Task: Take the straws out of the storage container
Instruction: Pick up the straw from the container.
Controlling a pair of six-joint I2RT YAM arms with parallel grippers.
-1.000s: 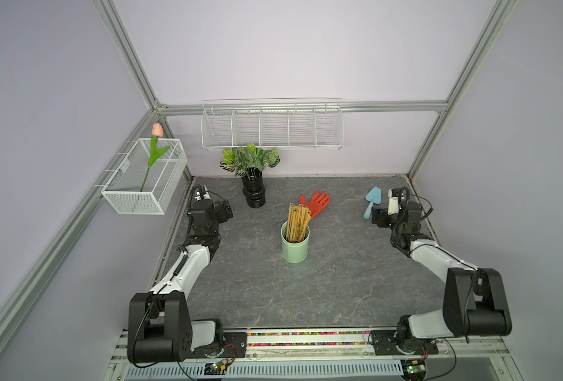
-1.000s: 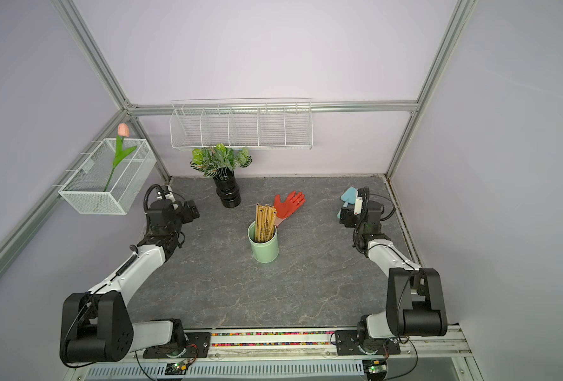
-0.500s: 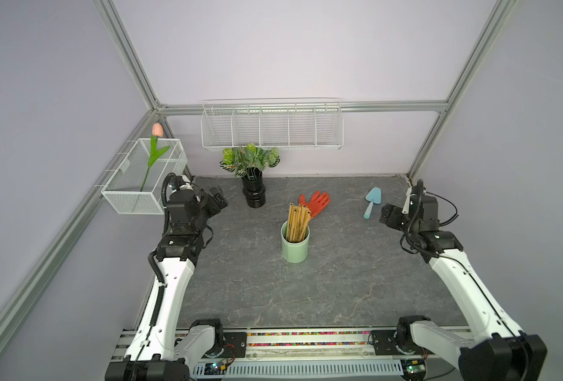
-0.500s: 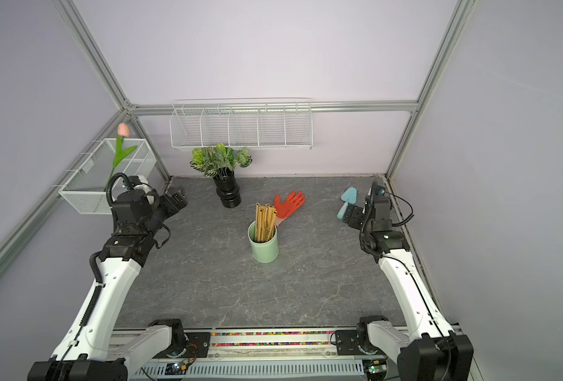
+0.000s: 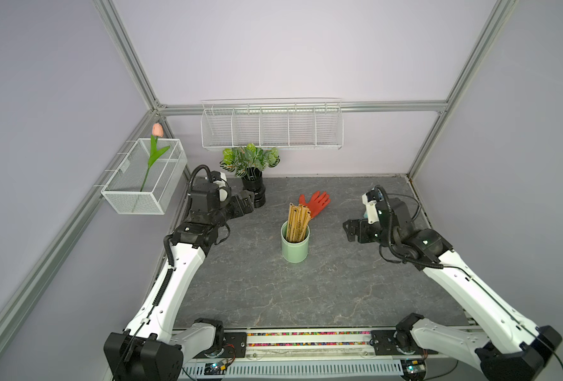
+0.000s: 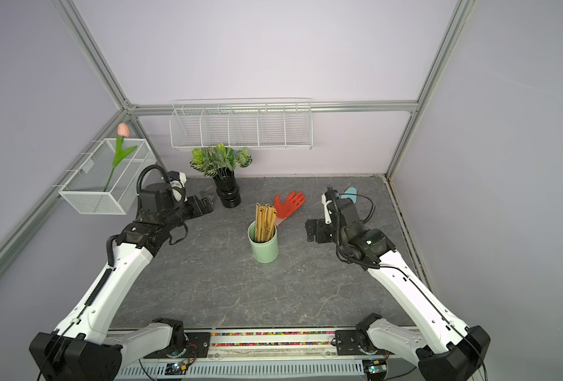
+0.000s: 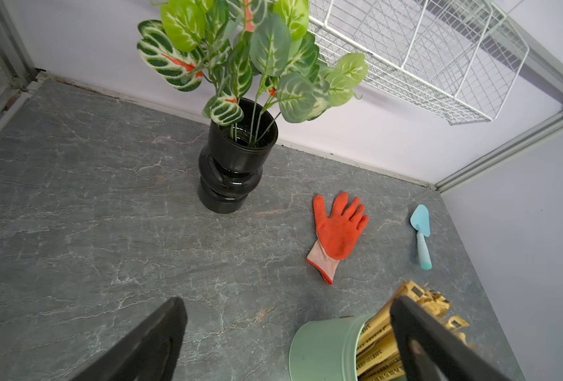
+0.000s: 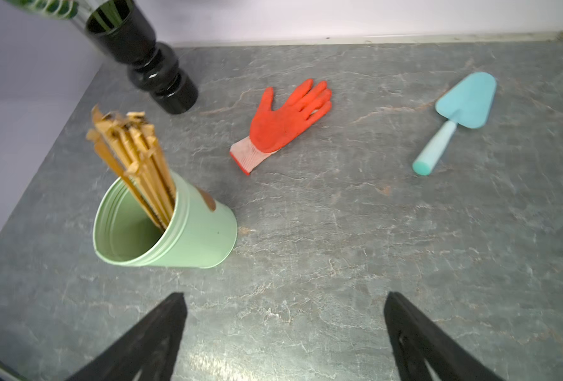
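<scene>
A pale mint-green cylindrical storage container (image 5: 295,247) stands upright near the middle of the grey, marble-patterned table (image 5: 273,297). A bundle of flat, tan-brown, paper-wrapped straws (image 5: 297,221) stands inside it, gathered against one side and rising well above the rim. The left gripper (image 5: 246,205) hovers just beside the glossy black ribbed vase (image 5: 257,188) of green leafy plant, well apart from the container. Its black fingers (image 7: 155,339) are spread wide and grip nothing. The right gripper (image 5: 351,230) hangs on the container's other side, also apart from it, with its fingers (image 8: 148,339) spread wide and empty. An orange rubber-coated glove (image 5: 316,203) lies flat just behind the container. A light blue plastic trowel (image 6: 351,194) lies behind the right arm.
</scene>
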